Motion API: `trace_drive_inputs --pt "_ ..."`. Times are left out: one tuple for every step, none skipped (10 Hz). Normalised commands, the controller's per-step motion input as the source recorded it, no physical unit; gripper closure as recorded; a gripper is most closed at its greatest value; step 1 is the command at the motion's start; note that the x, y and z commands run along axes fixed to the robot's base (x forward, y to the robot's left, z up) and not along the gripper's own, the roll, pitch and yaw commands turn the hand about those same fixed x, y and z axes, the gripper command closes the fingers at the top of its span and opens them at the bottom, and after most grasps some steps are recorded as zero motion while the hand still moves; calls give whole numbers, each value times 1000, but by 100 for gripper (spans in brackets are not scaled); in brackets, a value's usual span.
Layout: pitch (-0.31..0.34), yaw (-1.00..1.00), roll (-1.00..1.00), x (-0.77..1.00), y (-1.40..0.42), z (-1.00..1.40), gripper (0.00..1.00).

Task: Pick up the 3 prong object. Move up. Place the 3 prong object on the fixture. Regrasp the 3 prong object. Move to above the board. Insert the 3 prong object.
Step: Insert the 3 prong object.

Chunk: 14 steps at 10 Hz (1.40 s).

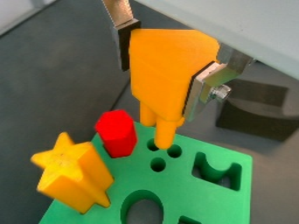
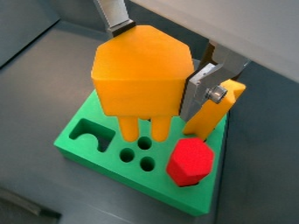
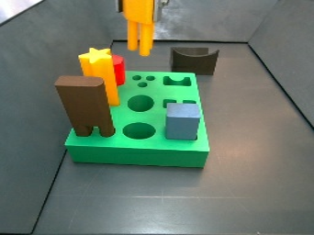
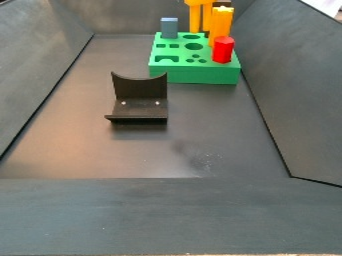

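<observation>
My gripper (image 1: 163, 80) is shut on the wide upper body of the 3 prong object (image 1: 170, 66), an orange piece that hangs upright with its prongs pointing down. In both wrist views the prong tips are just over the small round holes of the green board (image 1: 228, 201). In a side view the 3 prong object (image 3: 140, 27) is clearly above the board (image 3: 135, 154), apart from it. The fixture (image 3: 193, 60), a dark notched block, stands on the floor beyond the board, with nothing on it.
On the board stand a red cylinder (image 2: 187, 163), a yellow star-topped post (image 1: 70, 171), a tall brown arch block (image 3: 84, 106) and a grey-blue cube (image 3: 182, 120). The red cylinder and yellow post are close beside the prongs. Dark sloping walls (image 4: 40, 90) enclose the floor.
</observation>
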Motion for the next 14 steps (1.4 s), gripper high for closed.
trace_drive_inputs --pt "11 -831 0 209 154 -277 100" --pt "0 -877 -61 154 57 -186 100" --pt "-11 -863 -146 229 0 -131 100" --pt "-49 -771 -226 240 26 -109 100" --pt "-104 -526 -287 126 203 -126 100" --pt "-116 -229 -161 0 154 -274 100" --pt "-67 -154 3 -106 40 -420 100" --pt "0 -223 61 -151 23 -411 100" --pt "-116 0 7 -240 0 -340 100" --pt "-84 0 114 -160 -23 -274 100" --pt "-83 3 126 -69 -57 -266 100" --pt "-67 0 207 0 -106 -300 100" --pt "0 0 409 0 -197 -263 100" --pt "0 0 436 0 -177 -226 100"
